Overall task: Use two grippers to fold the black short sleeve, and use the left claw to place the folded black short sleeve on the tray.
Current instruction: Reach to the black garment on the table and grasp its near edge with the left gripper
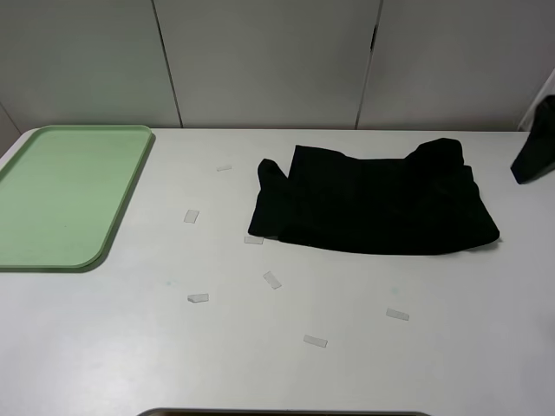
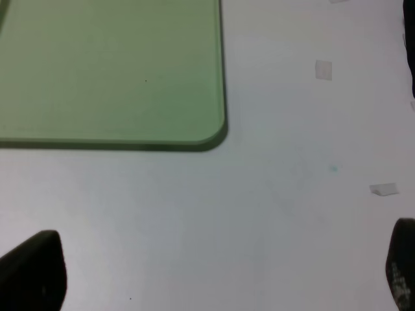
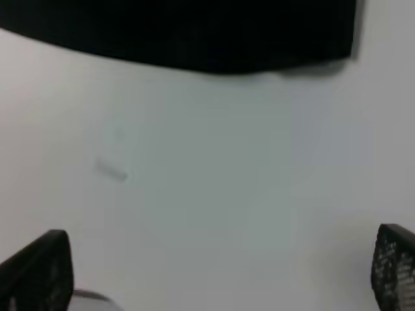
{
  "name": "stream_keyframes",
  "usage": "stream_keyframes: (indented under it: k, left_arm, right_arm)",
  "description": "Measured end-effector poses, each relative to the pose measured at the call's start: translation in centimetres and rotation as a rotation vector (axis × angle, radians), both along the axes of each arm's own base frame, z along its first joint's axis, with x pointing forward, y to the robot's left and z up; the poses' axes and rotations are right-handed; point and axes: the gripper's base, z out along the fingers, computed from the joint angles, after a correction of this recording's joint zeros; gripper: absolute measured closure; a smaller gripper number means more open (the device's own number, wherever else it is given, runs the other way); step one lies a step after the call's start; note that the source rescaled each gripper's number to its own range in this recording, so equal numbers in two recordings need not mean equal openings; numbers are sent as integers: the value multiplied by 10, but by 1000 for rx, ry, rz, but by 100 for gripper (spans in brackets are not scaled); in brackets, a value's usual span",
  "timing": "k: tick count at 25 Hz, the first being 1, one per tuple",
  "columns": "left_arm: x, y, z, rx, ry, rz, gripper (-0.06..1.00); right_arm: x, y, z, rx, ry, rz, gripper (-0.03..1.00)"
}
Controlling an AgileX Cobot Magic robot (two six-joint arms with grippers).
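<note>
Shirt looks soft, light and floppy, lying toward the bench's far right edge; best pinched at near corners. Left gripper and right gripper: both released.

A white desk fills most of the high view. Small pale strips lie flat on it, scattered across its middle and well apart from one another: a far strip, a slanted strip and a nearest strip. Behind the desk stand grey wall panels, split by thin dark seams.
</note>
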Motion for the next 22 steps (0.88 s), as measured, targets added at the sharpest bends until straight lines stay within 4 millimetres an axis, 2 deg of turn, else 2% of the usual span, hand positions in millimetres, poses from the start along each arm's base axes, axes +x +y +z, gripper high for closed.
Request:
stream_keyframes:
  k: [7,13,17,22]
  left_arm:
    - [0,0,0,0,0,0,-4]
    - [0,0,0,0,0,0,-4]
    - [0,0,0,0,0,0,-4]
    - [0,0,0,0,0,0,-4]
  right_arm:
    - [-86,-6,-14,15,-117,-16,-3]
    - [-145,-10,-25,31,-303,-16,-3]
    - [-171,-12,-34,39,-407,-16,-3]
    - [-191,-14,-47,47,-518,-17,-3]
